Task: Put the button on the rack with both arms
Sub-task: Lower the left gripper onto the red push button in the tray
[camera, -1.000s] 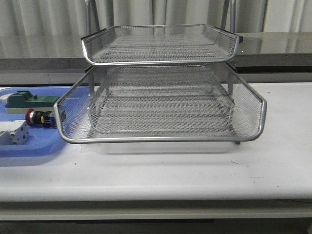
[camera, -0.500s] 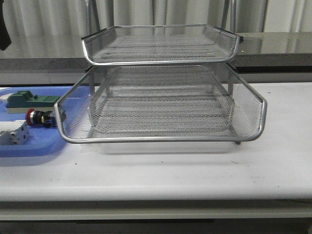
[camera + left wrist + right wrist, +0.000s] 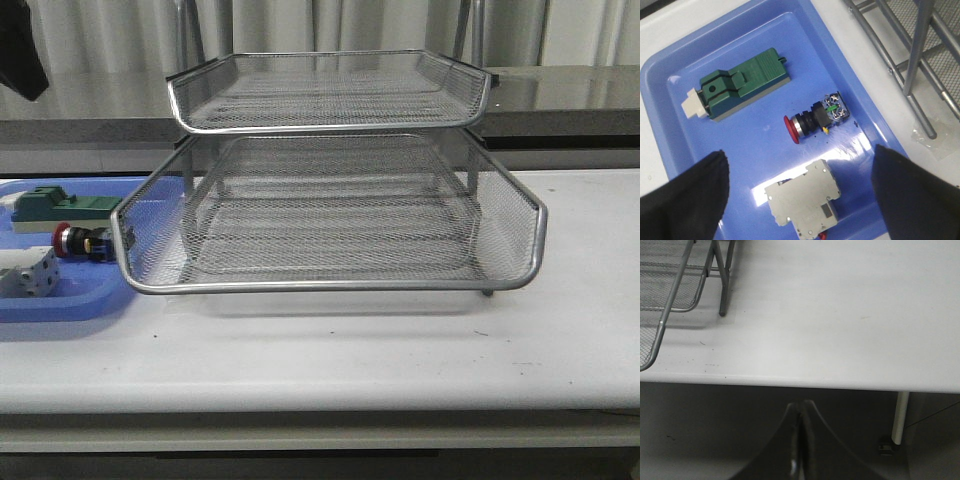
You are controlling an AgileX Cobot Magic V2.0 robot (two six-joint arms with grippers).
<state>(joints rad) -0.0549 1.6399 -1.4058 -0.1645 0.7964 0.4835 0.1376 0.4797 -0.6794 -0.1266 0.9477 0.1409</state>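
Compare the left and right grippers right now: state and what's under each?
Left gripper: fingers spread wide open, above the blue tray, the button lying between them. Right gripper: fingers closed together, empty, at the table front edge beside the rack. Both hold nothing.

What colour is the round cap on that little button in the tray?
Red. The button has a red cap on a black body, clearest in the left wrist view.
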